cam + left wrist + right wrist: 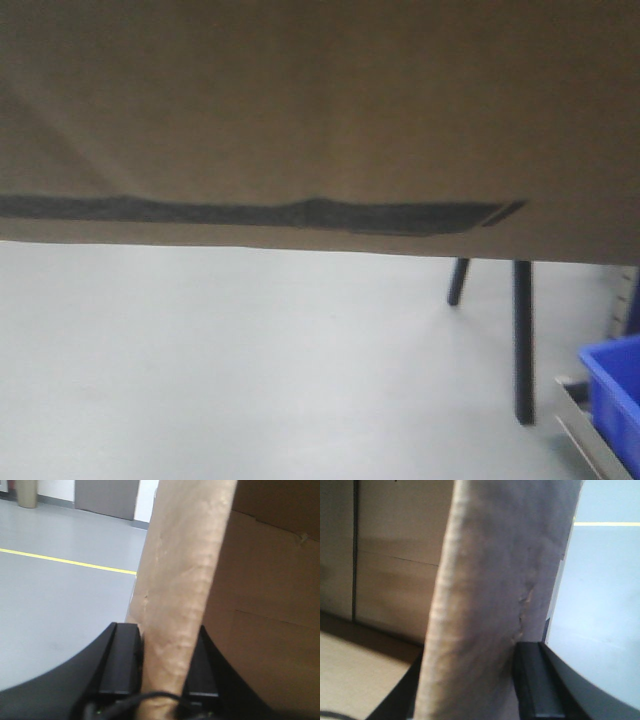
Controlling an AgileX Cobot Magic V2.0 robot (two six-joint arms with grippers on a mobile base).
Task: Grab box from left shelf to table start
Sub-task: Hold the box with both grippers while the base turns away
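Gripping an upright cardboard flap [185, 580] between its two black fingers [120, 660], the left gripper [164, 630] is closed narrow on the cardboard box [270, 605], and the flap fills the gap between the jaws. This left wrist view alone shows the far side of the room. To the left of the flap lies the grey floor [50, 605] with a yellow line [65, 562] across it. At the far wall there are a beige round container [26, 492] and a grey door [105, 497]. To the right of the flap is the brown box wall with a crease line.

The grippers appear only in the wrist views. In the front view the box [320, 100] fills the whole upper half, very close and blurred. A dark band [250, 212] runs along it just above its lower edge, and this edge is up above the floor [200, 380]. Under the edge, right of the middle, two dark legs [522, 340] stand on the floor. Their tops are hidden behind the box, so I cannot tell what they carry. In the right lower corner a blue plastic bin [615, 400] sits on a metal rail [580, 425].

In the right wrist view the right gripper [475, 650] also clamps a flap [495, 580] of the box. One of its black fingers [535, 680] presses on the right side of the flap, and the other is mostly hidden. Left of the flap I see the box wall [395, 555] with a dark vertical line, and below it a pale surface [350, 680] that I cannot identify. Right of the flap the floor [600, 605] looks pale blue, with the yellow line [607, 524] near the top.

The floor is smooth and plain, with a soft shine.
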